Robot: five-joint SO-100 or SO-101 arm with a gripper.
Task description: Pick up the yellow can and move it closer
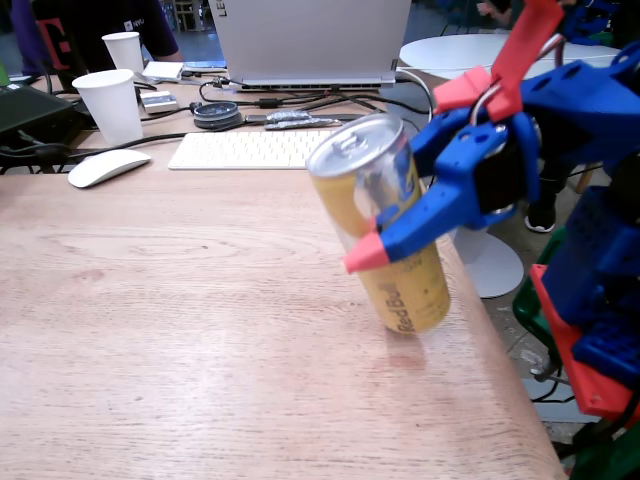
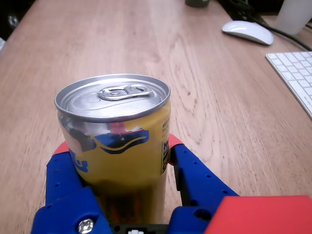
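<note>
While the gripper (image 1: 385, 225) clamps it from both sides, the can (image 1: 385, 225) leans with its top toward the worktop's far left in the fixed view, near the right edge of the worktop (image 1: 180, 330); whether its base touches the wood is unclear. Its pull tab (image 2: 122, 91) is unopened. Two paper cups (image 1: 112, 103) stand at the far left corner; their contents are hidden.
</note>
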